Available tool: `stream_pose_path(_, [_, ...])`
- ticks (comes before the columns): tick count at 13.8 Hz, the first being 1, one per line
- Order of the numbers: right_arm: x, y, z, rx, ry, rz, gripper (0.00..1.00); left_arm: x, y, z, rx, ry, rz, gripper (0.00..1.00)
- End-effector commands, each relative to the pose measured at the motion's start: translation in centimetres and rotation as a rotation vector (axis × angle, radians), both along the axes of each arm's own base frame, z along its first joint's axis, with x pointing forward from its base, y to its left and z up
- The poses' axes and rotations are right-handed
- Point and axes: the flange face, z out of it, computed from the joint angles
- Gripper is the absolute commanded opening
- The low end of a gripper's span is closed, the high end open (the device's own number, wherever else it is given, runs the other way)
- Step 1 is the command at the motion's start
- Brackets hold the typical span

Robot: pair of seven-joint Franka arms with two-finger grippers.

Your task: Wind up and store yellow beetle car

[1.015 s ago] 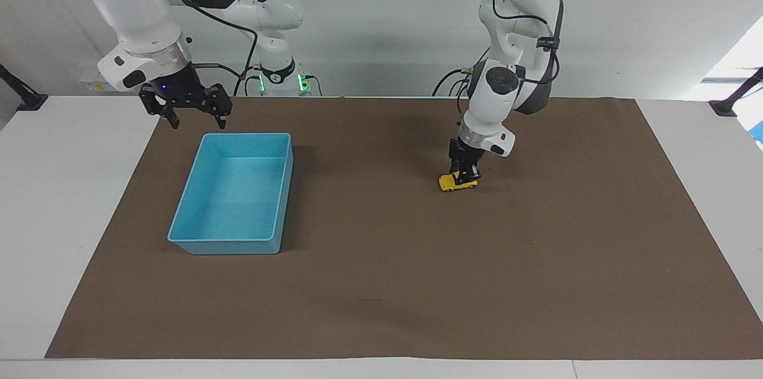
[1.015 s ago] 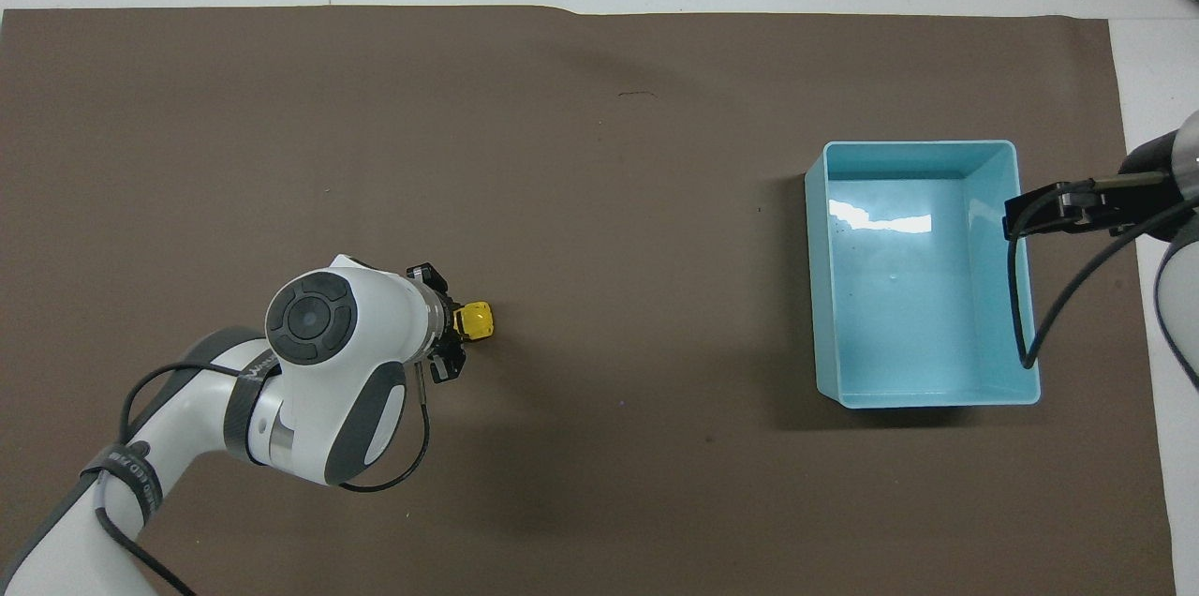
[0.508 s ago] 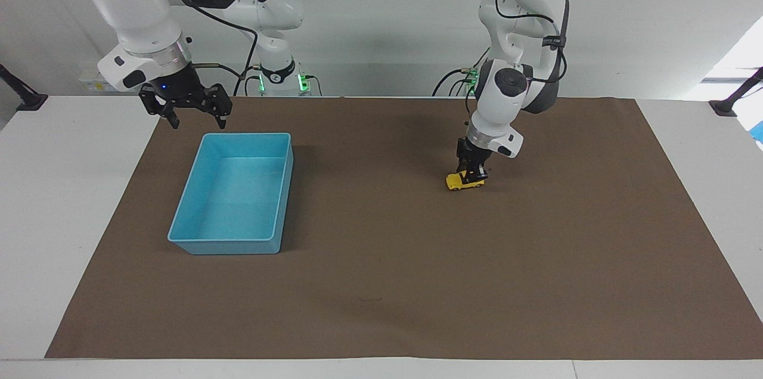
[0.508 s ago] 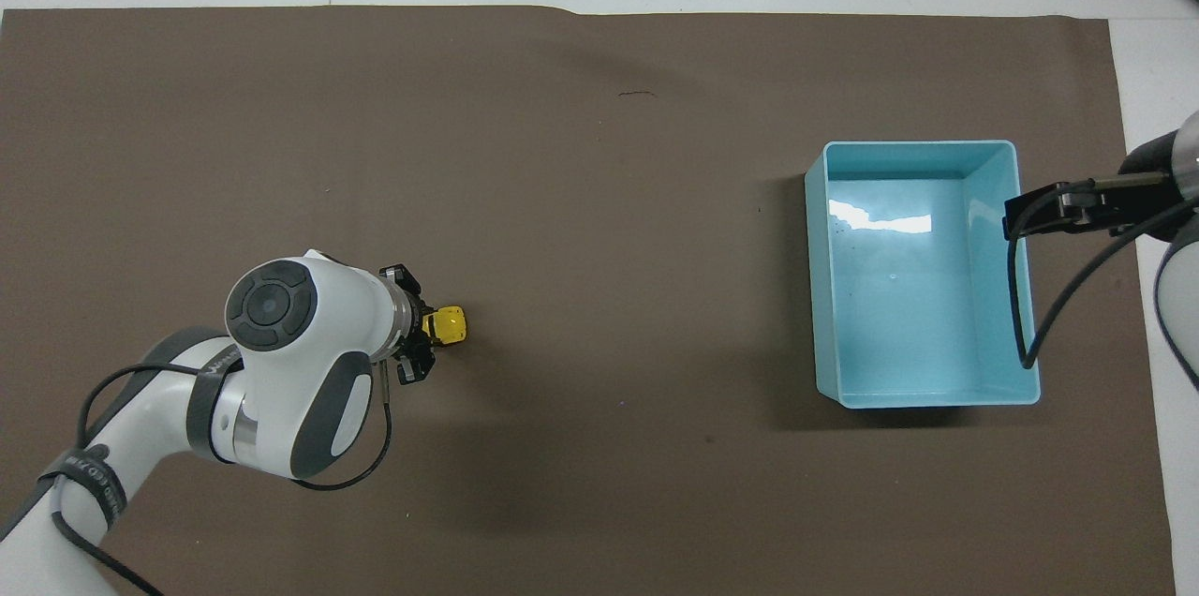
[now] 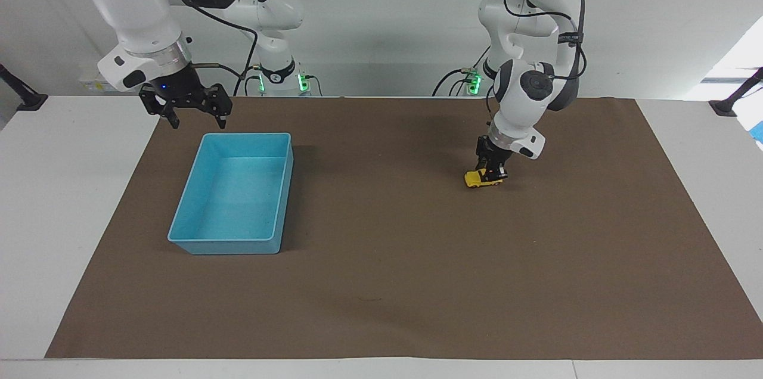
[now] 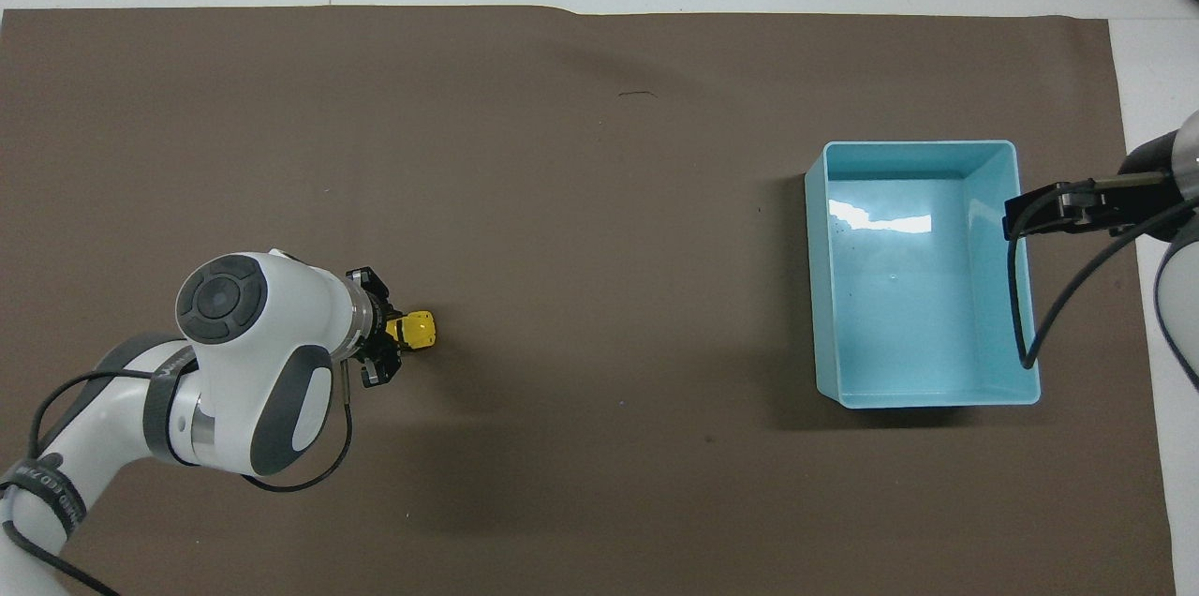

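We judge the car point(image 5: 480, 179) light, hard and slick, best pinched across its sides, as the left tool point(image 5: 490, 173) clamps it on the table point(image 5: 381, 283); the right tool point(image 5: 194, 118) waits wide open over the bin's point(image 5: 229, 245) near rim.

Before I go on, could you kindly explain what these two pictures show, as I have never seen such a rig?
Two white robot arms work at a table covered by a brown mat. One picture looks at them from across the table; the other looks down from above their own end. The left gripper is shut on a tiny yellow car whose wheels seem to rest on the mat. A blue bin, empty, lies toward the right arm's end. The right gripper waits open, in the air beside the bin's end nearest the robots.
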Motion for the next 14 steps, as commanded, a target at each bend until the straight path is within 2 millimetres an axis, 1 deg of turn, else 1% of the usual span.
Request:
stream_pose_path(1, [-0.1,-0.3,0.3,-0.011,-0.010,0.027,1.00,-0.8,2.2,-3.2,0.025,0.057,-0.001,0.00])
stream_pose_path(2, [-0.1,-0.3,0.3,-0.011,-0.010,0.027,1.00,-0.7,2.2,-3.1,0.025,0.056,-0.001,0.00])
stream_pose_path(3, [-0.1,-0.4,0.3,-0.011,-0.010,0.025,1.00,-0.6,2.2,-3.0,0.025,0.057,-0.002,0.05])
stream_pose_path(4, [-0.1,-0.3,0.3,-0.011,-0.010,0.027,1.00,-0.5,2.2,-3.0,0.025,0.060,-0.001,0.18])
stream_pose_path(5, [-0.1,-0.3,0.3,-0.011,-0.010,0.027,1.00,0.0,2.1,-2.4,0.022,0.047,0.000,0.64])
stream_pose_path(6, [-0.1,-0.3,0.3,-0.011,-0.010,0.027,1.00,0.8,1.8,-1.3,0.019,0.046,-0.002,1.00])
stream_pose_path(8, [-0.1,-0.3,0.3,-0.011,-0.010,0.027,1.00,2.2,0.8,1.8,0.022,0.100,-0.016,1.00])
stream_pose_path(10, [-0.1,-0.3,0.3,-0.011,-0.010,0.027,1.00,2.5,-0.3,4.4,0.027,0.148,-0.041,1.00])
stream_pose_path(11, [-0.1,-0.3,0.3,-0.011,-0.010,0.027,1.00,2.8,-0.4,5.1,0.025,0.143,-0.041,1.00])
stream_pose_path(14, [-0.1,-0.3,0.3,-0.011,-0.010,0.027,1.00,2.9,-0.6,5.3,0.024,0.136,-0.045,1.00])
